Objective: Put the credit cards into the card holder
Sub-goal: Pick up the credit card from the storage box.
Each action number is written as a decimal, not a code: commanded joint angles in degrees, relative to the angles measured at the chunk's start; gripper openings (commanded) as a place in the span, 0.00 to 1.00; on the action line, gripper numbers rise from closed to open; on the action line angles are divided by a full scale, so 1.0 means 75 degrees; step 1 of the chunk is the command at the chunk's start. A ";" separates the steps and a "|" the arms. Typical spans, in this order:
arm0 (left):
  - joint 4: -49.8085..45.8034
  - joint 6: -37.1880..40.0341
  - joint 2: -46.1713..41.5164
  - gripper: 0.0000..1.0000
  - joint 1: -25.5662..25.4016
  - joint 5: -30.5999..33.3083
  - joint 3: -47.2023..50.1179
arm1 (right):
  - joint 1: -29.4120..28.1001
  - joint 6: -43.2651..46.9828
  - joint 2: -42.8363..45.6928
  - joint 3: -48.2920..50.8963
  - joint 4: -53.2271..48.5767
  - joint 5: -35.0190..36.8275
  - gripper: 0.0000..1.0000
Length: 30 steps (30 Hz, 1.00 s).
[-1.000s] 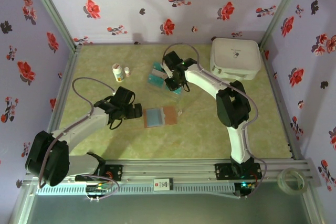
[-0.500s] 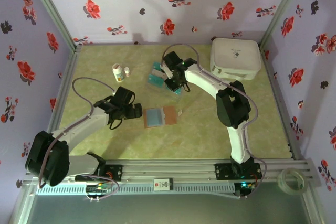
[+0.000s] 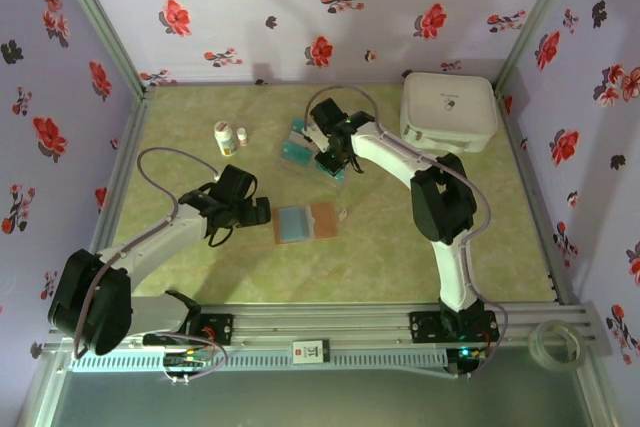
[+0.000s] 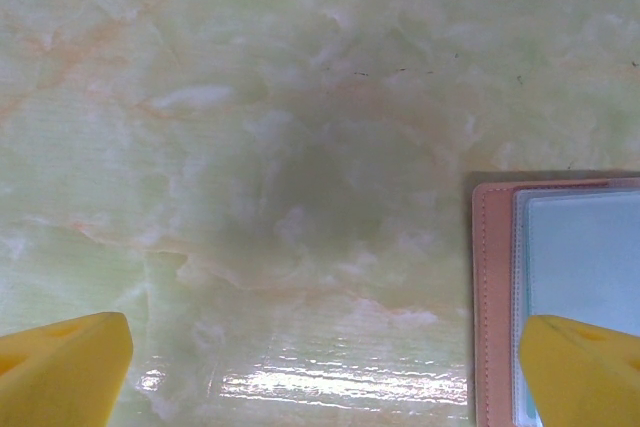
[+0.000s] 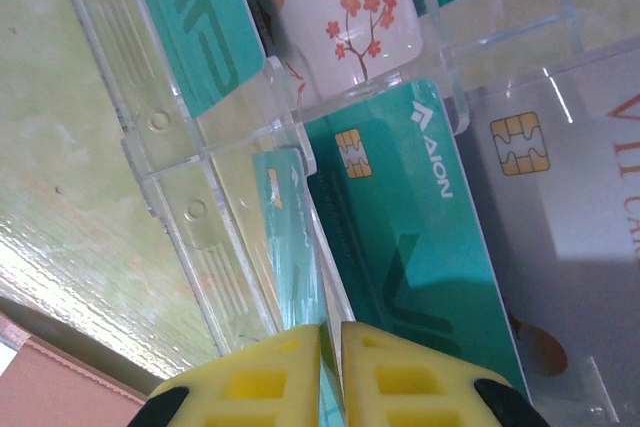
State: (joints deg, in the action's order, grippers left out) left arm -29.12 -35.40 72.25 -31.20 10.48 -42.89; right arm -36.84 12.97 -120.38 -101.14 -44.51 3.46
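The card holder (image 3: 325, 218) lies open mid-table, reddish-brown, with a pale blue card (image 3: 292, 224) in its left half. My left gripper (image 3: 262, 212) hovers open just left of it; its yellow fingers (image 4: 60, 367) straddle bare table, and the holder's edge (image 4: 492, 297) is at the right. Several credit cards (image 3: 297, 143) stand in a clear rack (image 5: 190, 207) further back. My right gripper (image 3: 330, 160) is down on that rack. In the right wrist view its pads (image 5: 331, 347) are shut on the edge of a thin teal credit card (image 5: 300, 247), beside another teal card (image 5: 420, 237) and a grey-white one (image 5: 570, 177).
A large white rounded case (image 3: 449, 110) sits at the back right. Two small white bottles (image 3: 224, 137) stand at the back left, near the cards. Flowered walls close in the table on three sides.
The right gripper's jaws have closed onto the teal card in the rack. Neither arm has visibly shifted, and the left gripper stays open.
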 commanded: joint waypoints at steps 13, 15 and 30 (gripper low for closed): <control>-0.0066 0.0105 -0.0099 1.00 0.0059 -0.0026 0.0094 | 0.0087 0.0546 -0.0210 -0.0475 -0.0378 -0.0303 0.00; -0.0072 0.0112 -0.0115 1.00 0.0059 -0.0020 0.0097 | 0.0081 0.0643 -0.0222 -0.0679 -0.0604 -0.0401 0.00; -0.0192 0.0260 -0.0055 1.00 0.0068 -0.0037 -0.0017 | 0.0074 0.0334 0.0947 -0.0910 -0.1086 -0.1329 0.00</control>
State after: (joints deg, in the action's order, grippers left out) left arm -29.17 -35.16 72.25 -31.20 10.46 -42.89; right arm -36.62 17.30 -118.78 -108.25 -52.25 -3.16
